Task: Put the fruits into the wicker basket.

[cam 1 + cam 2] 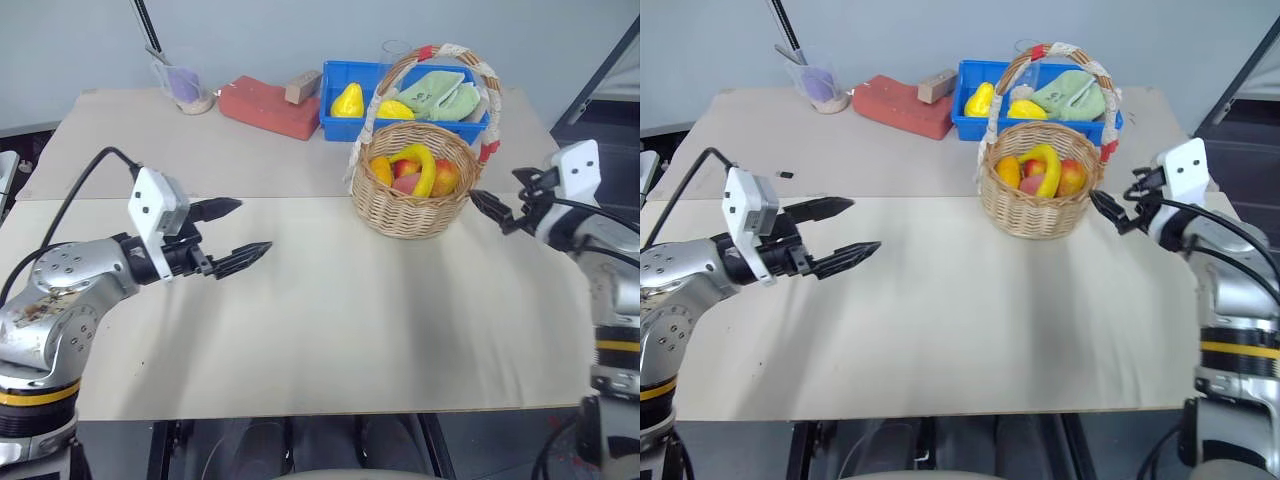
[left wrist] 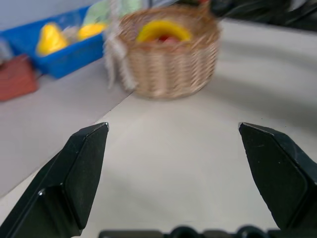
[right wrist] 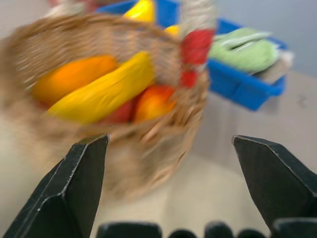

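The wicker basket (image 1: 405,215) stands right of the table's middle, its tall arched handle (image 1: 441,52) wrapped in white and red tape. Inside it a curved yellow banana (image 1: 426,168) lies across a red fruit with a yellow-orange patch (image 1: 446,178), with an orange fruit (image 1: 381,171) beside them. My right gripper (image 1: 490,211) hovers just right of the basket, open and empty, pointing at its wall. Well to the left of the basket, my left gripper (image 1: 250,228) hangs over bare tabletop, open and holding nothing. The right wrist view looks at the basket (image 3: 148,144) and banana (image 3: 101,91) close up.
Behind the basket sits a blue plastic bin (image 1: 334,122) holding yellow fruits (image 1: 348,101) and a green cloth (image 1: 440,92). A red block (image 1: 268,106) and a clear cup (image 1: 186,88) stand at the back left. The table's front edge (image 1: 330,408) runs close to me.
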### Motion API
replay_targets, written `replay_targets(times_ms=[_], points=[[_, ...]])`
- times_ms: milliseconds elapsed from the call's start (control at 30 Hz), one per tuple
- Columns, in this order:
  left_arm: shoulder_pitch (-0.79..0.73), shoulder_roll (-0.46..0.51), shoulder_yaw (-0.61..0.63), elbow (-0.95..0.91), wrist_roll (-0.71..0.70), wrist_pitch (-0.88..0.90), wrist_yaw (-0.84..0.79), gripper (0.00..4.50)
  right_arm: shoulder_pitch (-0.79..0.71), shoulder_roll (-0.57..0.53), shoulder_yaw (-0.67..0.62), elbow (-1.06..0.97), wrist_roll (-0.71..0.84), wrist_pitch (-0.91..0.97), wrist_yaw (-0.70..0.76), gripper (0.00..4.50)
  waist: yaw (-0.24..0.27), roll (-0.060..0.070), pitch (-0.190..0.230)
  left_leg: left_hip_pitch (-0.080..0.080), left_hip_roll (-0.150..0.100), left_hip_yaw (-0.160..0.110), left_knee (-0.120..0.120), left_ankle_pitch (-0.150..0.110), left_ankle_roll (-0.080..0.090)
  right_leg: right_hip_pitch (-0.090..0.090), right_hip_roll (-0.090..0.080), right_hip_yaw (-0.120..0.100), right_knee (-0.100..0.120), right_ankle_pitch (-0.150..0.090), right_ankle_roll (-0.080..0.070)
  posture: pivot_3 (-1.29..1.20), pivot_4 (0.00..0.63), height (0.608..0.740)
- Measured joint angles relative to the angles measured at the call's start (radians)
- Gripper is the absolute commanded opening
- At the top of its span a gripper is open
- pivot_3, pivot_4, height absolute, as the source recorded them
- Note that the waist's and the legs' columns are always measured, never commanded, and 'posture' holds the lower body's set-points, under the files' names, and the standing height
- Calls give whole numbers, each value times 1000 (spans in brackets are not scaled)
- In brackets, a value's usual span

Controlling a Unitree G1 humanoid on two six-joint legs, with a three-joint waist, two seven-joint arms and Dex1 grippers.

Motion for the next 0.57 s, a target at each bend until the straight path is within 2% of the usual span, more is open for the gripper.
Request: replay_targets(times_ms=[67,233,400,567], points=[[102,52,35,2,58,-4,-1,4500,67,-70,-2,-64,39,5,108,4486,-1,0,0,1,1,0,0,-1,1,0,0,0,0,0,0,0,150,740],[263,67,123,25,135,-72,-35,4500,143,-164,33,-130,56,-10,283,4486,6,0,0,1,1,2,0,-1,2,2,0,0,-7,0,0,0,150,740],[324,67,183,50,163,-109,-55,4500,134,-182,68,-95,37,-40,341,4486,14,0,0,1,0,3,1,-1,2,2,-1,0,-7,0,0,0,150,740],[335,67,188,51,166,-110,-62,4500,96,-183,91,-57,25,-44,368,4486,11,0,0,1,1,3,0,-1,2,1,-1,0,-6,0,0,0,150,740]])
